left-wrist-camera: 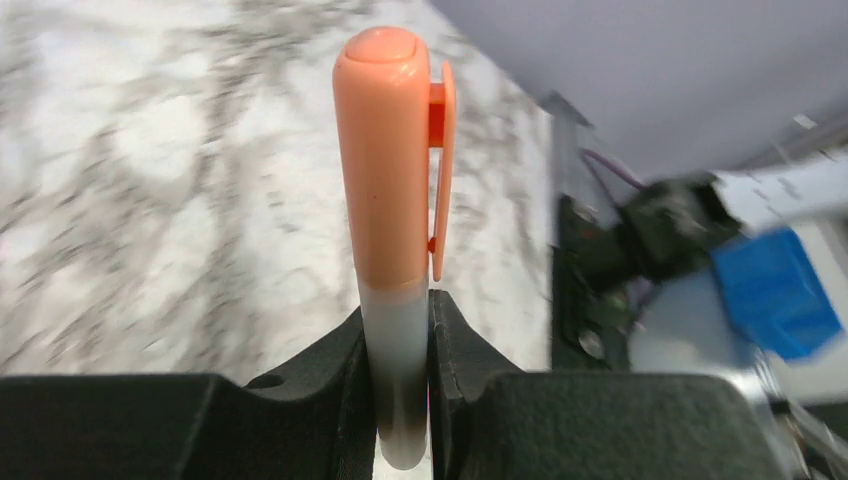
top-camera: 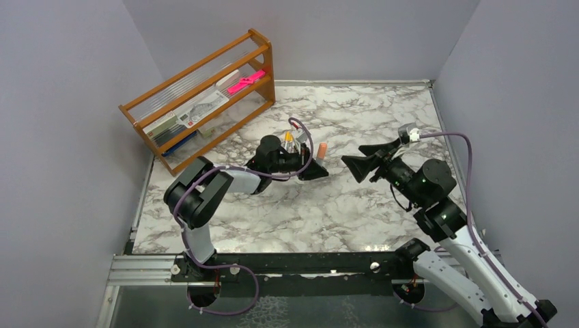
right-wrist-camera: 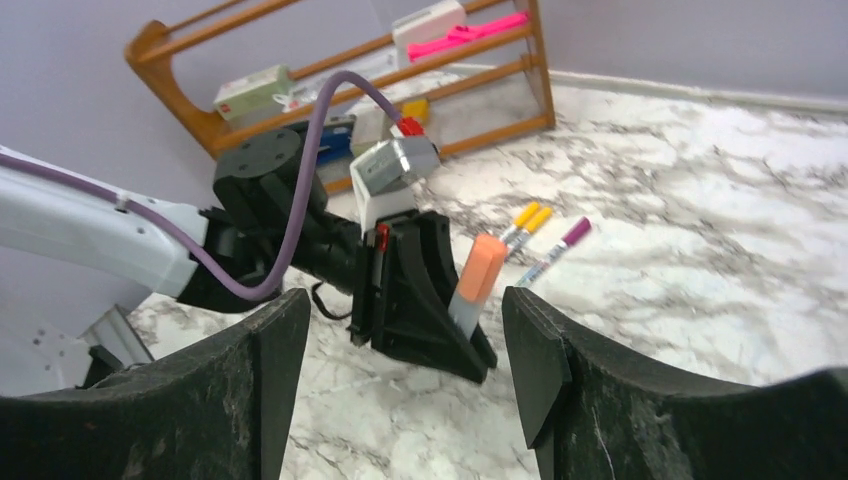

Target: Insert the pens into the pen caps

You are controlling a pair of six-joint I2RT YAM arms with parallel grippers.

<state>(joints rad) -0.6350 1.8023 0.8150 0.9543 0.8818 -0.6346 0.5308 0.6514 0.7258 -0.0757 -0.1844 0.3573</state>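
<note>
My left gripper (top-camera: 318,171) is shut on a pen (left-wrist-camera: 395,330) with a pale grey barrel; an orange-pink cap (left-wrist-camera: 385,150) sits on its upper end. The capped pen stands upright out of the jaws, seen in the top view (top-camera: 321,150) and the right wrist view (right-wrist-camera: 475,280). My right gripper (top-camera: 351,166) is open and empty, a short way to the right of the left gripper and facing it. On the table behind lie two yellow-capped pens (right-wrist-camera: 527,222) and a purple-ended pen (right-wrist-camera: 553,250).
A wooden rack (top-camera: 205,96) stands at the back left, holding boxes and a bright pink flat item (top-camera: 246,80). Grey walls close in the table on the left, right and far sides.
</note>
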